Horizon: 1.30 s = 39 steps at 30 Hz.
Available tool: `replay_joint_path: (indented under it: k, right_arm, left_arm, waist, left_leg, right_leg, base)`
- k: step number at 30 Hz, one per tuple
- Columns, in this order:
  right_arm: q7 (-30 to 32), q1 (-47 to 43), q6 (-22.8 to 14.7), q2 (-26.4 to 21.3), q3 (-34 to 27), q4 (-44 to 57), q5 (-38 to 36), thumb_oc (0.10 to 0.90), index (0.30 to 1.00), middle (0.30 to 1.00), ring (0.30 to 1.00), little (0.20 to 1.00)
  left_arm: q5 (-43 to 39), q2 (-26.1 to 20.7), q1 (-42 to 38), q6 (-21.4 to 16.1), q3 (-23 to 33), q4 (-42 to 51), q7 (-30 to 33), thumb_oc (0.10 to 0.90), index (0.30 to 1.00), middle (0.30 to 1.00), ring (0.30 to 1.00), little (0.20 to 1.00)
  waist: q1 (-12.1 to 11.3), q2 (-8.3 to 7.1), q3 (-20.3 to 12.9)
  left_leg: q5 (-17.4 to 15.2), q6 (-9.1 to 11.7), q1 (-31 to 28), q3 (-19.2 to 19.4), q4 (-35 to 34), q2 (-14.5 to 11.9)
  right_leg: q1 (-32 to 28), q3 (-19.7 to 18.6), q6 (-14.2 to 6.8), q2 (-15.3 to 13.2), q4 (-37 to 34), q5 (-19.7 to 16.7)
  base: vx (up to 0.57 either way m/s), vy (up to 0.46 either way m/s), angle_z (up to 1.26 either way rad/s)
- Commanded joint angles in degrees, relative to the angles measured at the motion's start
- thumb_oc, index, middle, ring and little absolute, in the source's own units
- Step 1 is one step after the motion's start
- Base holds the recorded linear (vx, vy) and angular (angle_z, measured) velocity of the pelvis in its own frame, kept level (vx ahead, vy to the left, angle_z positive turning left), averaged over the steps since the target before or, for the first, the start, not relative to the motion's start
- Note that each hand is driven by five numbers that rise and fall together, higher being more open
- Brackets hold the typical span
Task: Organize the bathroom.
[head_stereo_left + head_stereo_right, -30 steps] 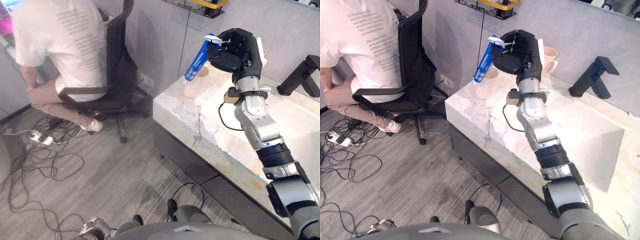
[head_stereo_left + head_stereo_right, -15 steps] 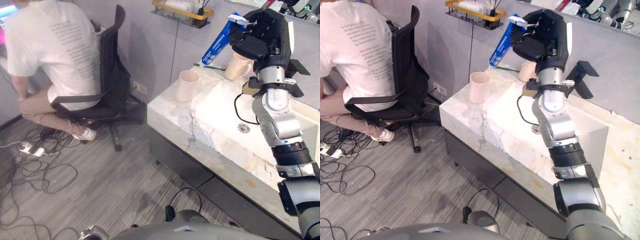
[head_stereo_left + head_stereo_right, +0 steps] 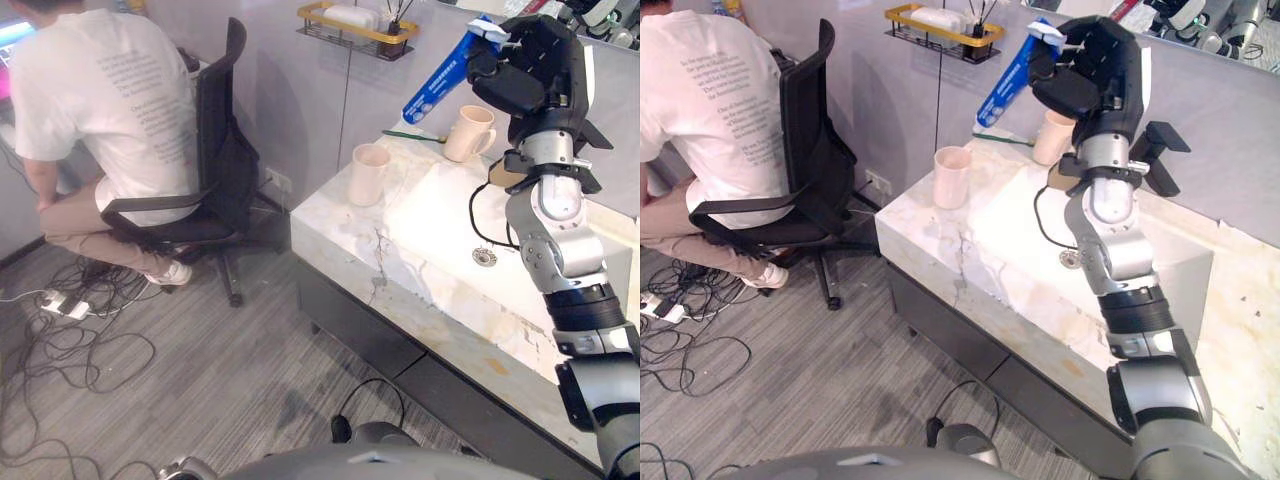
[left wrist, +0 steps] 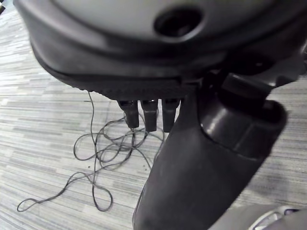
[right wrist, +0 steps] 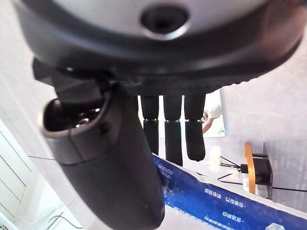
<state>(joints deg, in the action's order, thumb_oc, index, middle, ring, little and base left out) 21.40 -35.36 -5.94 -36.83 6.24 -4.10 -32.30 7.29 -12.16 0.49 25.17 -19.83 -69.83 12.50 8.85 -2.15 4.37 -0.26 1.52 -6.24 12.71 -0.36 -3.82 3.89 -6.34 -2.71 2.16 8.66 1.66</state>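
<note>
Right hand (image 3: 530, 75) curled round blue toothpaste tube (image 3: 440, 80), raised above beige mug (image 3: 467, 133) at sink (image 3: 450, 215) rear. Carrying step; next, lowering into mug. Left hand (image 4: 192, 158) idle, relaxed.

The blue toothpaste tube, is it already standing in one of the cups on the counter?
No, the right hand holds the blue toothpaste tube in the air above the counter, apart from both cups.
</note>
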Motion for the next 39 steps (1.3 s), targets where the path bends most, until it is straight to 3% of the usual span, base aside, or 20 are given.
replay_joint_path:
  k: [1,15,39]
  right_arm:
    - [0.94,-9.16,-6.61,-1.22,-5.39,2.38,-0.53,0.400,0.300,0.300,0.300,0.300]
    - [3.20,-9.28,-6.03,1.24,-4.46,0.73,0.56,0.400,0.300,0.300,0.300,0.300]
    - [3.05,-9.36,-5.81,4.20,-3.37,-4.16,4.18,0.400,0.300,0.300,0.300,0.300]
  left_arm:
    - [-0.06,-6.26,-0.12,2.65,-0.75,-3.87,1.79,0.800,0.900,0.900,0.900,0.900]
    - [0.43,-6.72,-0.67,3.70,-1.07,-3.76,2.38,0.800,0.900,0.900,0.900,0.900]
    - [2.70,-6.22,-1.99,3.54,-1.89,-3.97,1.41,0.800,0.900,0.900,0.900,0.900]
  waist:
    - [-1.09,-3.75,-2.48]
    - [-2.82,-3.59,-0.90]
    - [-1.56,-2.35,0.22]
  left_leg:
    - [-4.72,-2.77,0.15,-0.92,4.44,2.31]
    - [-4.52,-2.72,1.33,-2.74,5.44,1.99]
    - [-4.98,-2.94,1.39,-2.67,6.53,2.86]
  right_leg:
    - [-2.73,-7.40,-2.28,-0.77,-8.97,-7.07]
    - [-2.59,-5.86,-2.40,-1.29,-8.58,-6.98]
    - [-1.82,-7.45,-2.74,-1.34,-7.30,-7.21]
  base:
    - [0.00,0.000,0.00]
    - [0.02,-0.027,0.07]
    - [0.00,0.005,0.00]
